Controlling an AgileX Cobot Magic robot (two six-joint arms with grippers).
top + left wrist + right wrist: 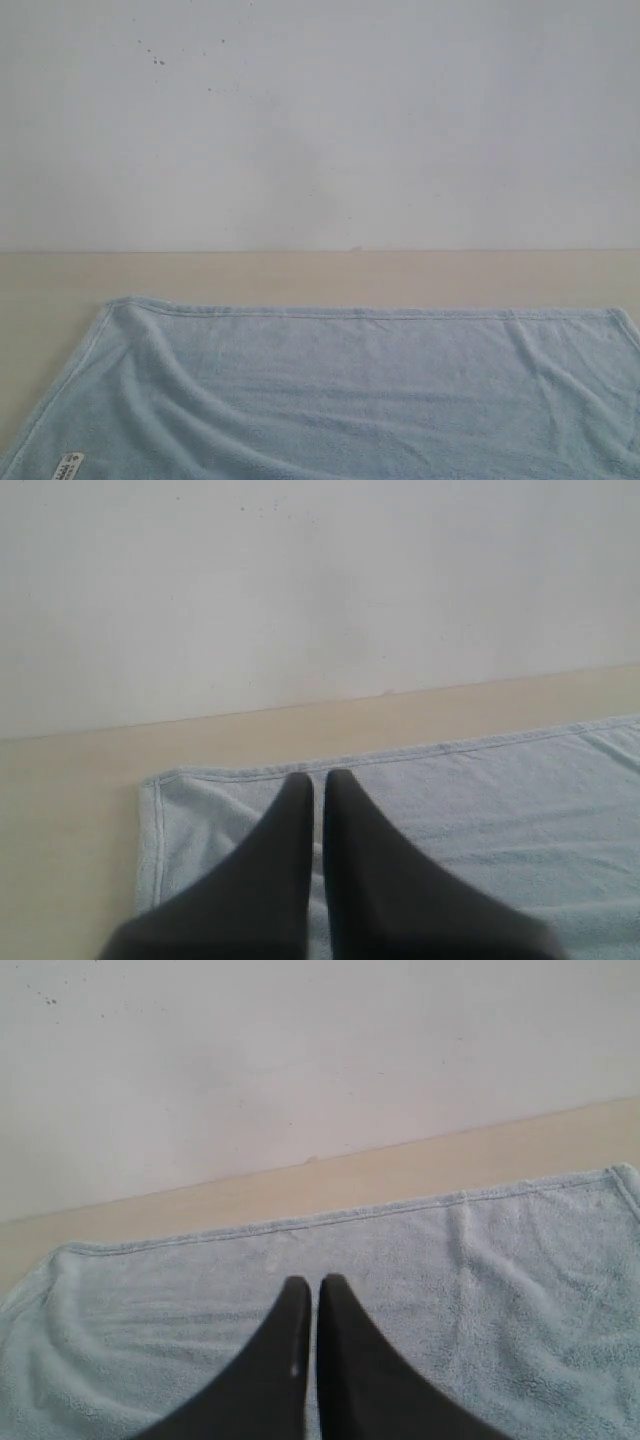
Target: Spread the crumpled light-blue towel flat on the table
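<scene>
The light-blue towel (350, 390) lies spread out on the beige table (300, 275), its far hem straight and only soft ripples across it. A small white label (68, 466) sits near its front left corner. Neither gripper shows in the exterior view. In the left wrist view my left gripper (318, 777) hangs shut over the towel (480, 800), close to its far left corner, with nothing between the fingers. In the right wrist view my right gripper (309, 1282) is shut and empty over the middle of the towel (450, 1260).
A plain white wall (320, 120) rises straight from the table's far edge. A strip of bare table (80, 810) runs between the towel's far hem and the wall, and along the towel's left side.
</scene>
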